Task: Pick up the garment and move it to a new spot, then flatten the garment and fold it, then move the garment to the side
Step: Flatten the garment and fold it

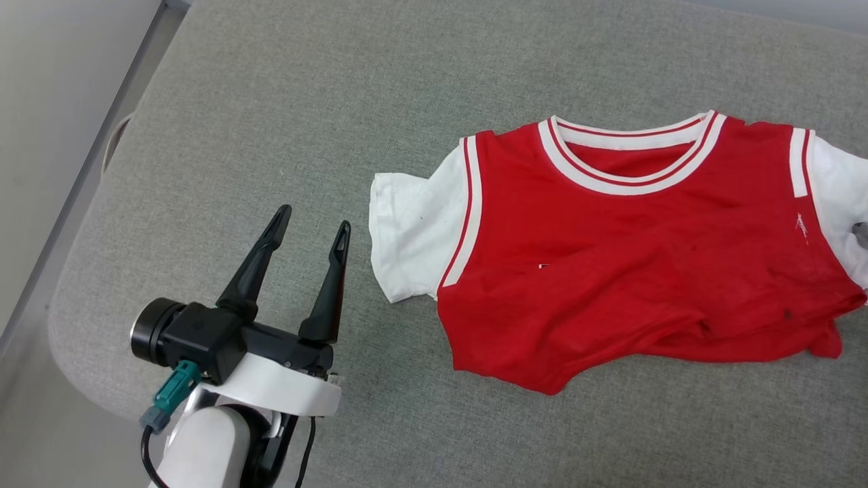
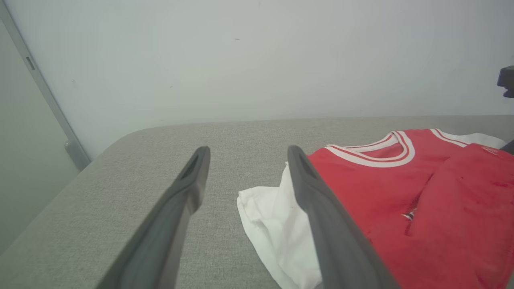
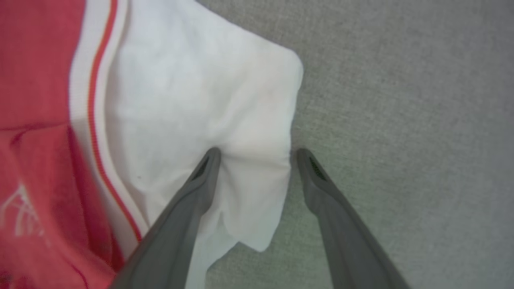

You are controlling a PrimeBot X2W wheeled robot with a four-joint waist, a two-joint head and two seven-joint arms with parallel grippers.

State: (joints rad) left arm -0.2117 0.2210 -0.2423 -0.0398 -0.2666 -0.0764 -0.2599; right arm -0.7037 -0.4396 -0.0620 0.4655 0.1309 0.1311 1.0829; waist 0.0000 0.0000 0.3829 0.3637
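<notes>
A grey fabric-covered worktop [image 1: 271, 102] is seen across the head view, with a rounded corner at 8 o'clock. In the left wrist view a pale wall [image 2: 257, 52] is seen behind it at 12 o'clock.

The garment [image 1: 610, 271] is spread on the worktop at 3 o'clock of the head view, its striped neckline turned to 12 o'clock and its plain red body facing up. The hem is rumpled and partly folded over at 5 o'clock. One white sleeve [image 1: 407, 230] is laid out toward 9 o'clock; the opposite sleeve [image 1: 837, 196] is cut off by the frame at 3 o'clock.

The left pincer [image 1: 314, 218] is held above bare worktop at 8 o'clock, its jaws spread apart and empty, pointed to 12 o'clock, with the near sleeve just beside it at 3 o'clock.

In the right wrist view the right pincer [image 3: 259, 151] is also spread wide. One finger [image 3: 200, 180] is pressed into the white sleeve cloth, which is puckered around the tip, while the other is set on grey worktop just past the sleeve's edge. Nothing is clamped.
</notes>
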